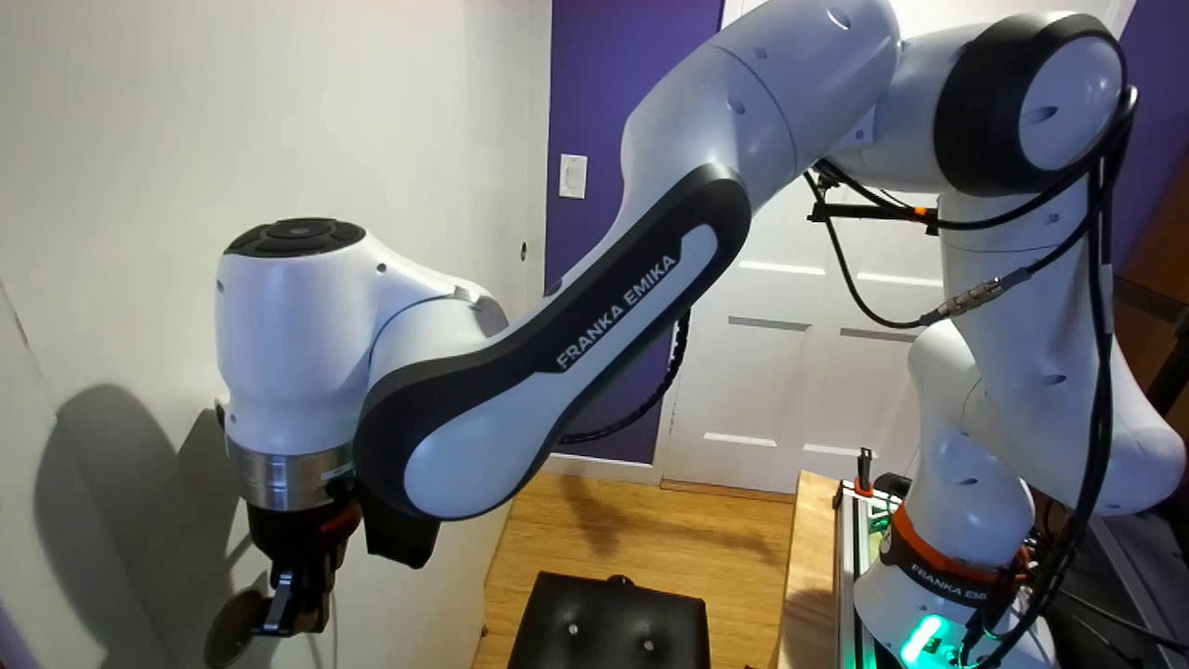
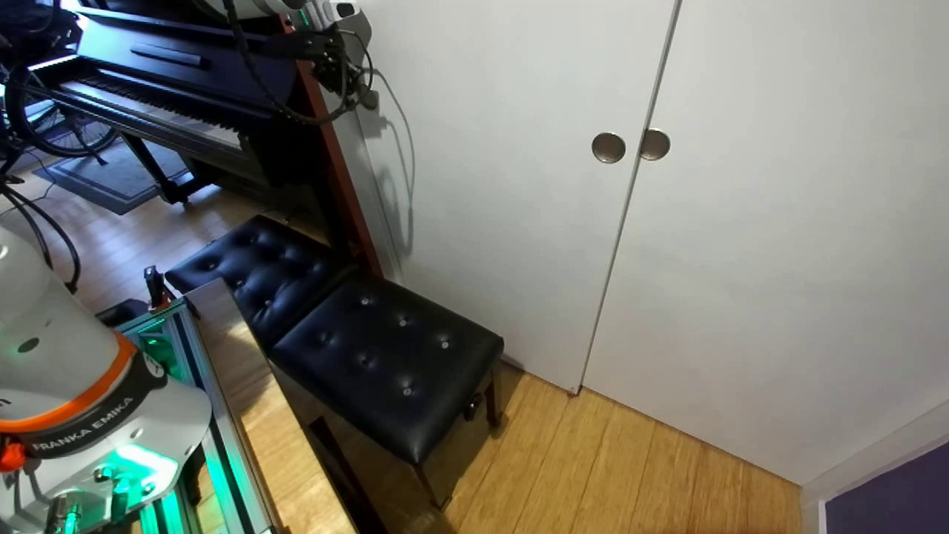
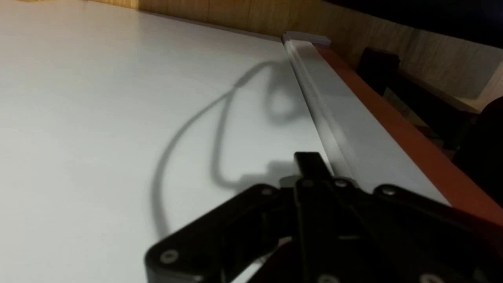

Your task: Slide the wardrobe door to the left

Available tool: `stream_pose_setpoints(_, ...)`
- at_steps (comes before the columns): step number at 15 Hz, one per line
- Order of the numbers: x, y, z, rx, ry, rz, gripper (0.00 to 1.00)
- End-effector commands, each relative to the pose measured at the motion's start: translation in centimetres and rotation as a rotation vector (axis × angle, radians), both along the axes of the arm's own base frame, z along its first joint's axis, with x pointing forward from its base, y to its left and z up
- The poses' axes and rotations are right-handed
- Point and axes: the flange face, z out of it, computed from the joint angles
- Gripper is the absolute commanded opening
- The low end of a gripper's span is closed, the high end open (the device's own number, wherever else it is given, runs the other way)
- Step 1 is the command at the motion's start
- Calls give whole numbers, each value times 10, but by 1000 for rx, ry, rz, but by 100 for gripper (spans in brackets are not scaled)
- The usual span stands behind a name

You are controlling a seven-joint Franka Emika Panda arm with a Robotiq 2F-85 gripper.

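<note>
In an exterior view the wardrobe has two flat white sliding door panels, the left panel (image 2: 504, 208) and the right panel (image 2: 778, 245). Round dark pulls flank their seam: the left panel's pull (image 2: 608, 147) and the right panel's pull (image 2: 655, 144). My gripper (image 1: 267, 627) points down close to the left panel's outer edge, far from that seam; it also shows in the wrist view (image 3: 312, 163). Its fingers are together. A dark round disc (image 1: 230, 630) lies at the fingertips; it is on the door, not in the gripper. Contact is unclear.
Two black padded benches (image 2: 400, 363) stand between the wooden table (image 2: 252, 371) and the doors. A piano (image 2: 185, 67) with a red-brown side is beside the wardrobe. White trim (image 3: 334, 125) borders the panel. A panelled room door (image 1: 762, 390) stands behind the arm.
</note>
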Motion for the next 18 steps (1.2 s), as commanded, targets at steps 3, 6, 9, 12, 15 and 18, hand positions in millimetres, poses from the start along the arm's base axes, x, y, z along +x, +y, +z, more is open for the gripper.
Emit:
stream_pose_setpoints(3, -46, -61, 27, -48, 35, -91, 32)
stream_pose_setpoints(6, -71, -98, 39, -44, 33, -103, 54)
stream_pose_setpoints(9, -99, -137, 58, -62, 14, -113, 78)
stream_pose_setpoints(12, -120, -178, 79, -81, -19, -101, 99)
stream_pose_setpoints(15, -134, -212, 100, -114, -55, -67, 100)
stream_pose_setpoints(18, -145, -240, 126, -147, -97, -76, 100)
